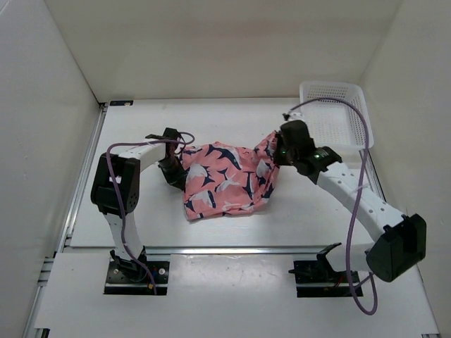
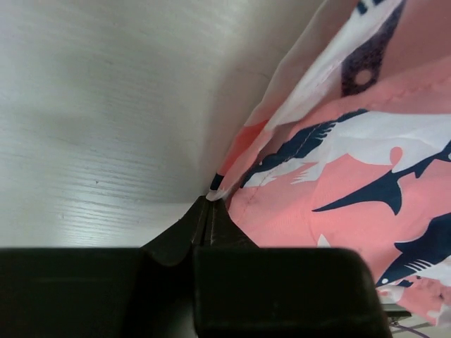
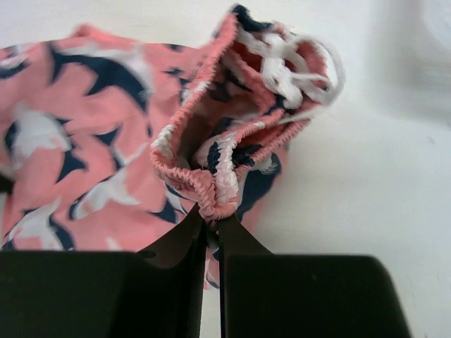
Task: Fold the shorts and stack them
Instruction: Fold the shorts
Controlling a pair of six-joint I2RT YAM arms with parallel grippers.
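Right now the shorts are lying crumpled near the middle of the white table, between the two arms, with their salmon-pink cloth and navy-and-white print facing up. The left arm is reaching in from the left side, and the left jaws are pressing together on the thin pale hem at the left edge of the shorts. In the left wrist view the tips are meeting with no gap showing, a corner of the hem is sitting right at them, and the cloth is rising away to the upper right over the table. The right arm is stretching in from the right, and the right jaws are pinching the gathered elastic waistband at the right end of the shorts. In the right wrist view that waistband is bunching into an open loop above the tips, and a white drawstring is lying tangled in the folds at its top. The rest of the cloth is spreading out toward the left behind it. A white mesh basket is sitting at the far right corner of the table, beyond the right wrist and apart from the shorts. A purple cable is looping along the right arm
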